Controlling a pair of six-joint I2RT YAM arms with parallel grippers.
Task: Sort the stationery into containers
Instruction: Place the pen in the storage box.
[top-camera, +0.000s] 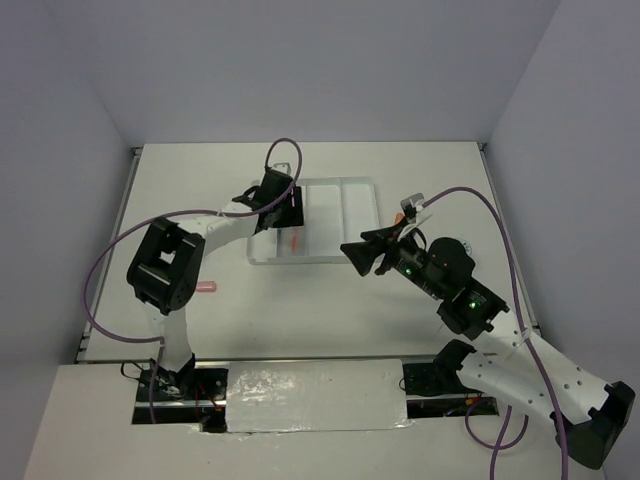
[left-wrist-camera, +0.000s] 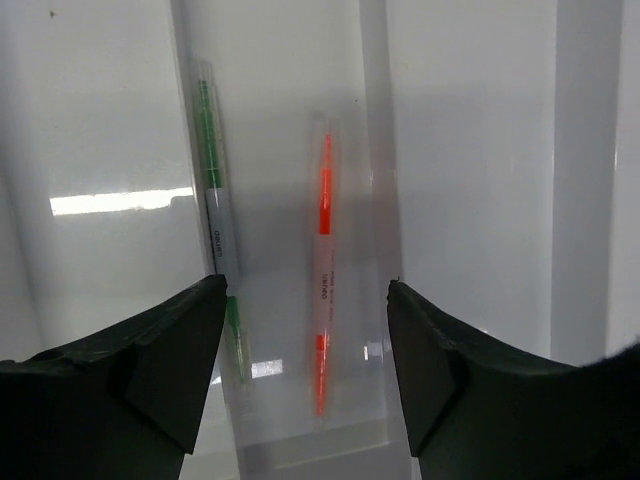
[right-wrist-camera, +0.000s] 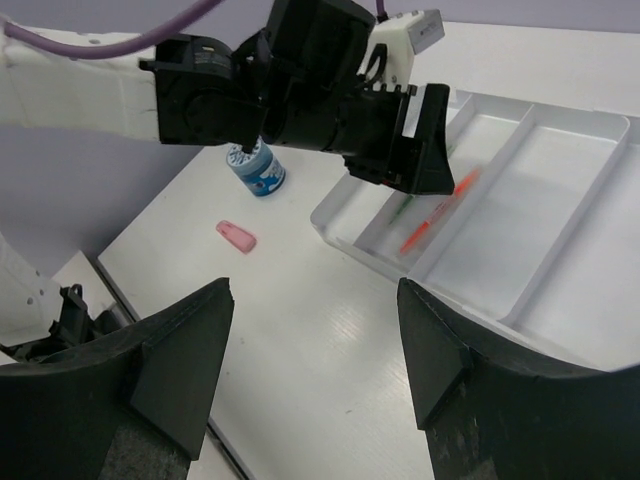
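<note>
A white table (top-camera: 300, 320) sits between plain grey walls (top-camera: 300, 60).

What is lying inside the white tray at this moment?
An orange pen and a thin green pen lie side by side in one compartment of the tray. The left gripper covers part of that compartment.

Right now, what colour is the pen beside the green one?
An orange pen, clearest in the left wrist view.
</note>
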